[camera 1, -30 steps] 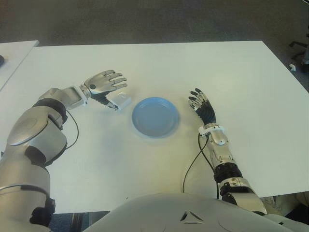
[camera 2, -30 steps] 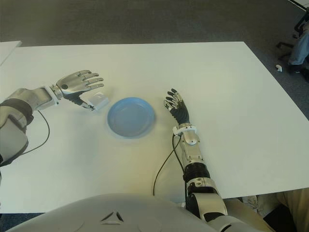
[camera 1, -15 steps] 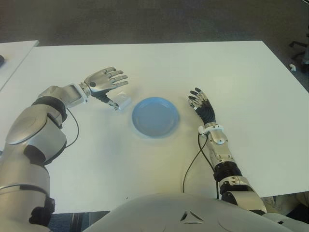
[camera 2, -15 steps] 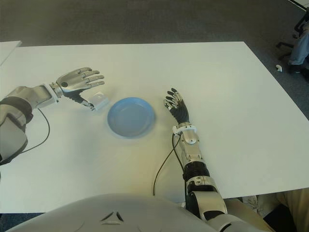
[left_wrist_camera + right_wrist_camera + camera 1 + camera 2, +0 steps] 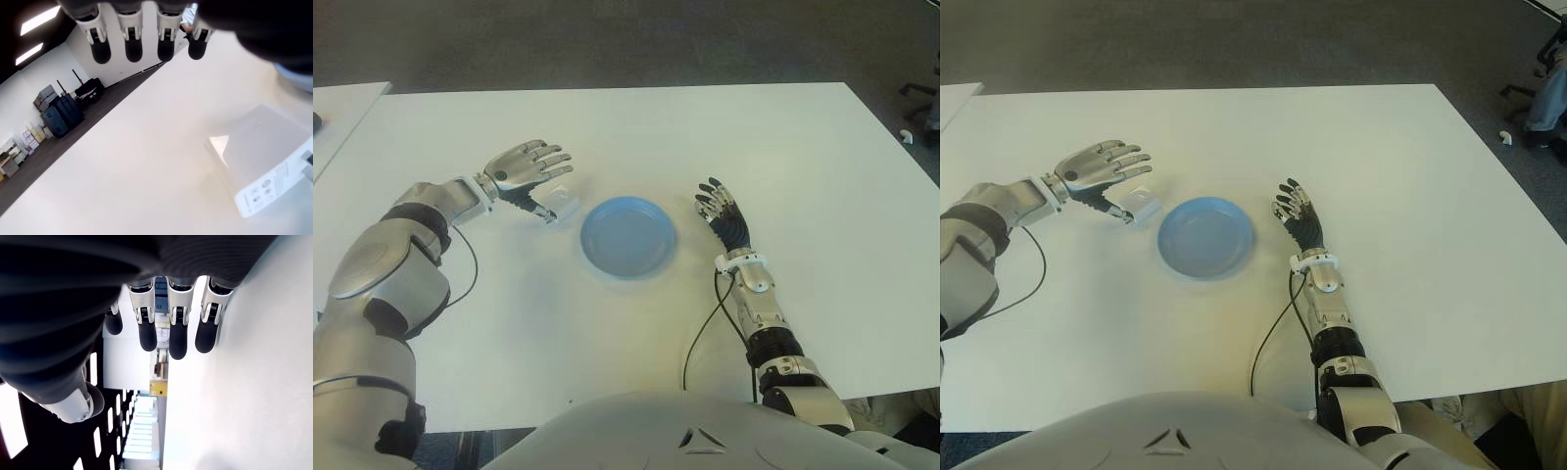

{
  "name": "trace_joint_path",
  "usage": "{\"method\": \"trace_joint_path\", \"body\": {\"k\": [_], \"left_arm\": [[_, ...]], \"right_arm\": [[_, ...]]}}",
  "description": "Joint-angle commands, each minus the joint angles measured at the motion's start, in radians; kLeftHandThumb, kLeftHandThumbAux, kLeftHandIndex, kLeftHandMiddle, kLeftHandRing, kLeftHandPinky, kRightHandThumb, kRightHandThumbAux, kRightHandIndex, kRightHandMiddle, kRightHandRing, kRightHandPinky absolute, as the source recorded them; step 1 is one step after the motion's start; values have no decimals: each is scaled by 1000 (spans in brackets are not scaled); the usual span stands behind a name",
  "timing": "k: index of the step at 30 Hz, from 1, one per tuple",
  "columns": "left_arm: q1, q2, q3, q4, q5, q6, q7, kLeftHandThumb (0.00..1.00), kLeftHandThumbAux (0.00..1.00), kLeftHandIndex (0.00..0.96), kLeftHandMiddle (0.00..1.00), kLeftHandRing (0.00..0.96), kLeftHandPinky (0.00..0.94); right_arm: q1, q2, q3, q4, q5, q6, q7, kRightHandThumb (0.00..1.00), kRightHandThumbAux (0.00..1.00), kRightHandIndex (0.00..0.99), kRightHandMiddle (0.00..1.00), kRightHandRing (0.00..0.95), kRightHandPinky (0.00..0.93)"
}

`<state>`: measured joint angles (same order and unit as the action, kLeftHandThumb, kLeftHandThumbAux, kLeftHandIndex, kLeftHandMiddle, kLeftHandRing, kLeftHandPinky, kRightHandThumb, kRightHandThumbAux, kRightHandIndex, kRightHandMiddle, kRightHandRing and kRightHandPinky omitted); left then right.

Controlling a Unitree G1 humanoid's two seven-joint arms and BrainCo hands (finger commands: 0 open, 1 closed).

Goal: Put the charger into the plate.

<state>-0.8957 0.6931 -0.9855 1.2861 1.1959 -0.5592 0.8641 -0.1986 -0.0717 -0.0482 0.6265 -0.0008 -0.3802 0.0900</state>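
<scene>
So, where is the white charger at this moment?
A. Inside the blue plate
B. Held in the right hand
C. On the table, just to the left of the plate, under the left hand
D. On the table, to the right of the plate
C: the charger lies on the table beside the plate, under the spread fingers of the left hand.

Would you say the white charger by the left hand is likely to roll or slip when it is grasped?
The charger looks like a flat-sided block, so it should slide, not roll. Its smooth casing may slip between the left hand's open fingers. It looks rigid and probably light.
</scene>
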Motion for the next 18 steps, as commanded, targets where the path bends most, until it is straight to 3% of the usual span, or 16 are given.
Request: {"method": "trace_joint_path", "body": {"k": [1,9,18], "left_arm": [[67,-26,51,24,-69,-27,-87,488,205,0,0,0,29],[115,-48,166,31,-212,-43,-275,460,203,0,0,0,55],[221,-77,318,-58,-373,77,-436,401,196,0,0,7,71]], "right_arm": [[42,2,2,29,1,41,2,0,652,28,169,192,208],[47,5,0,18,7,46,3,8,692,22,166,194,218],[53,2,0,5,5,60,1,20,711,18,171,200,218]]}}
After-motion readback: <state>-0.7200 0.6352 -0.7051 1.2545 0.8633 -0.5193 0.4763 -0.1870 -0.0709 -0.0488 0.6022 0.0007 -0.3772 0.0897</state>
